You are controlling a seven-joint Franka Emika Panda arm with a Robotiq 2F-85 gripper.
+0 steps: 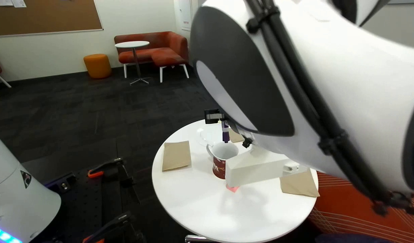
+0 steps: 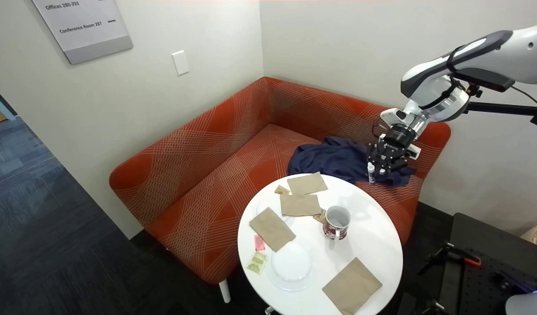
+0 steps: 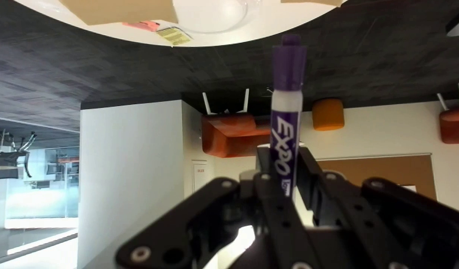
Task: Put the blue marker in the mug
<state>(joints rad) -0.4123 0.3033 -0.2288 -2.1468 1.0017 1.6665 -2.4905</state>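
Observation:
The blue marker [image 3: 288,101] is blue-purple with a pale section and a purple cap. My gripper [image 3: 283,164] is shut on its lower body in the wrist view, with the cap end pointing away from the fingers. In an exterior view the marker [image 1: 225,132] hangs cap-down, its tip appearing just above the mug's opening. The dark red mug [image 1: 219,167] stands upright on the table, partly hidden by the arm. It also shows in an exterior view [image 2: 337,227], where the gripper [image 2: 383,161] and marker [image 2: 371,174] appear raised behind it. The mug is out of the wrist view.
The round white table [image 2: 373,245] bears tan napkins [image 2: 352,286], clear plates [image 2: 291,262], and pink [image 2: 259,243] and yellow [image 2: 257,262] packets. A red sofa [image 2: 216,197] with a dark blue cloth [image 2: 327,159] stands behind. The arm's white housing [image 1: 257,170] covers part of the table.

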